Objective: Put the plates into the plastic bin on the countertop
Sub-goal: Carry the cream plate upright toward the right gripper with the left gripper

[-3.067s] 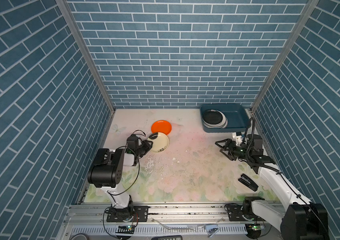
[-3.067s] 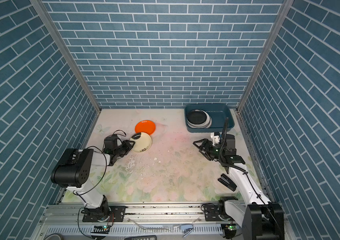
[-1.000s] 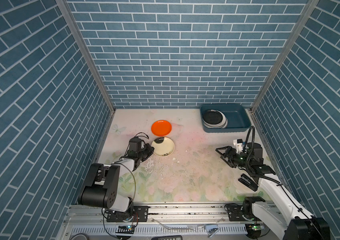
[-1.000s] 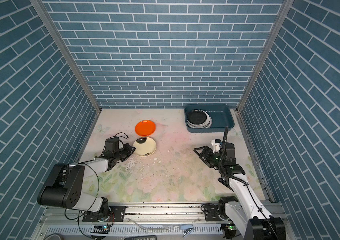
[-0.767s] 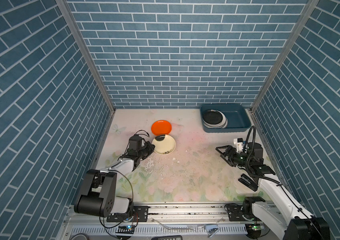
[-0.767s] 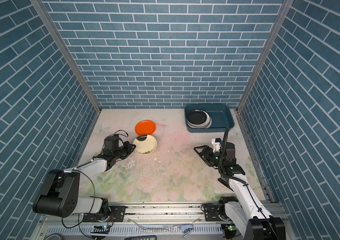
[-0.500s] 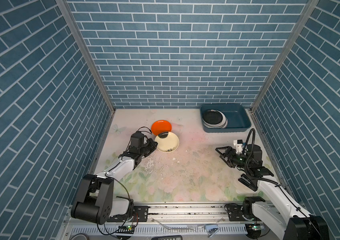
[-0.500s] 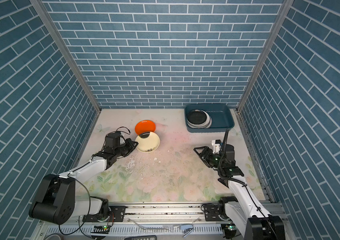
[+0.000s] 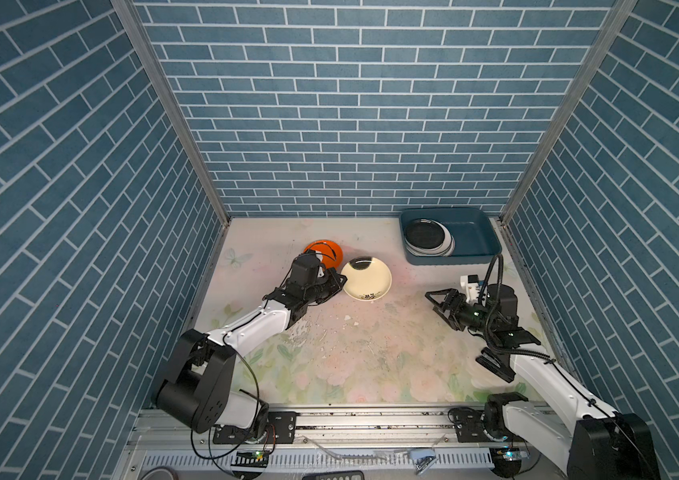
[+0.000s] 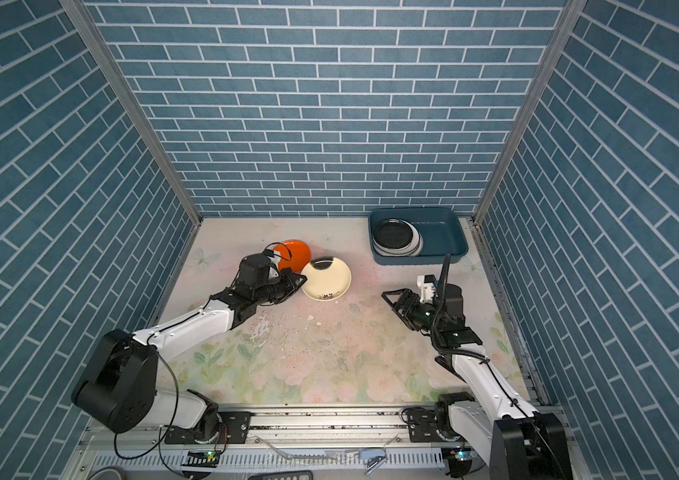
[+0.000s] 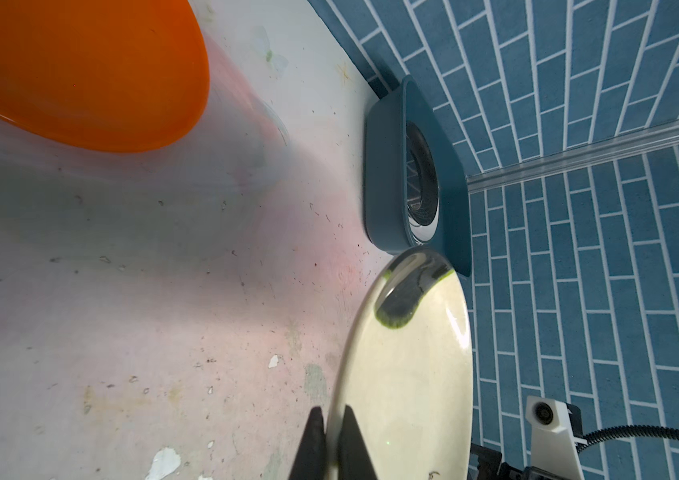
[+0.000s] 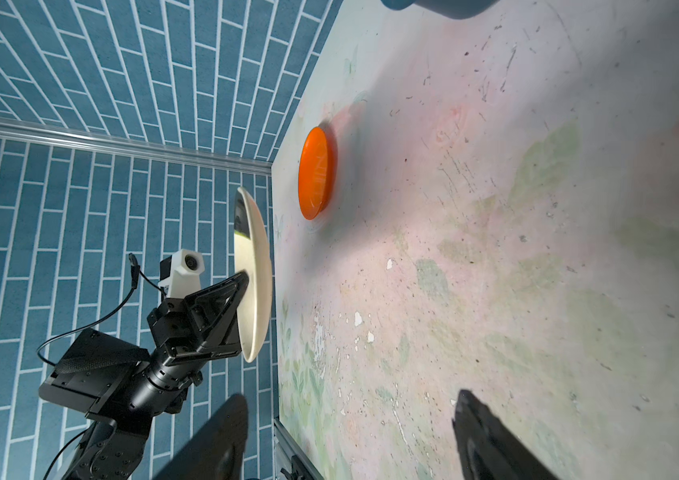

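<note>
A cream plate [image 9: 367, 279] with a black brush mark hangs above the countertop [image 9: 350, 353]. My left gripper [image 9: 340, 281] is shut on its left rim, and the left wrist view shows both fingers [image 11: 316, 432] pinching that rim [image 11: 408, 374]. An orange plate [image 9: 326, 252] lies flat just behind, partly hidden by the left wrist. The teal plastic bin [image 9: 475, 237] stands at the back right and holds a stack topped by a black plate [image 9: 426, 235]. My right gripper [image 9: 433, 302] hovers open and empty right of centre, pointing toward the cream plate [image 12: 252, 270].
A black stapler [image 9: 495, 368] lies near the right arm at the front right. Blue brick walls close in the left, back and right sides. The countertop's middle is scuffed, with white chips.
My left gripper has lifted the cream plate and carried it right and farther back, next to the orange plate. The right arm has barely shifted.
</note>
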### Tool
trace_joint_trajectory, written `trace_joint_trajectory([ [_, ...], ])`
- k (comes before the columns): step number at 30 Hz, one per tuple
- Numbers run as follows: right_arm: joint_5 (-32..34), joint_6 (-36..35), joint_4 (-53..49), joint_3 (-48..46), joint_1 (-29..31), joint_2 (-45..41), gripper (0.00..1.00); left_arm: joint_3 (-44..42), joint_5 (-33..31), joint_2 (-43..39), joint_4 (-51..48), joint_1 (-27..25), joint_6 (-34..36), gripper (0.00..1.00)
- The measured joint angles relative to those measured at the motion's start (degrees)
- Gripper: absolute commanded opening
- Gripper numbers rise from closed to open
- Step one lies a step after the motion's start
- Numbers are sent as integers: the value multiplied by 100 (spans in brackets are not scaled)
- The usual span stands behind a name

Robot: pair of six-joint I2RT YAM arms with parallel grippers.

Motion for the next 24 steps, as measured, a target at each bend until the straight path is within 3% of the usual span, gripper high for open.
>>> trace_joint_trajectory([
  [10,48,74,219,98,308,306,75,765,-2,697,42,-562,-33,0],
  [24,129,273,739,173,470,815,58,1327,142,1314,74,-1064,-33,0],
])
